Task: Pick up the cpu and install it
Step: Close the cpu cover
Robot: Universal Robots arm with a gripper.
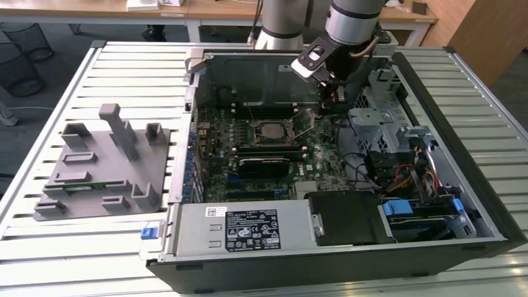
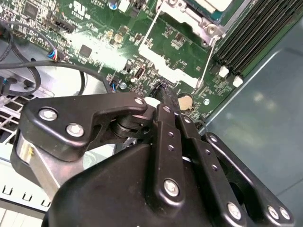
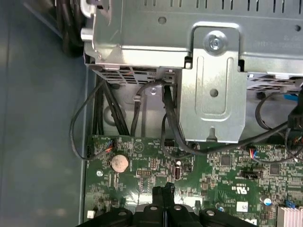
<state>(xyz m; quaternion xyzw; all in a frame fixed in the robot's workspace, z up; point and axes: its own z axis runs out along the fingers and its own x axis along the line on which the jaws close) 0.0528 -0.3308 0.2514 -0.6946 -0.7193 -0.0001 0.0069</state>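
inside the case [image 1: 429, 86], gripper [image 1: 323, 106] clenched shut, cpu [image 1: 272, 130] in socket [image 1: 256, 132] just beside

The grey arm [image 1: 355, 18] leans down over the motherboard [image 1: 272, 142] from above. At its end, the black gripper [image 1: 324, 106] points down at the motherboard and hangs close over it. In both wrist views its two fingers [image 2: 166, 101] [image 3: 158, 193] are pressed together, tip to tip.
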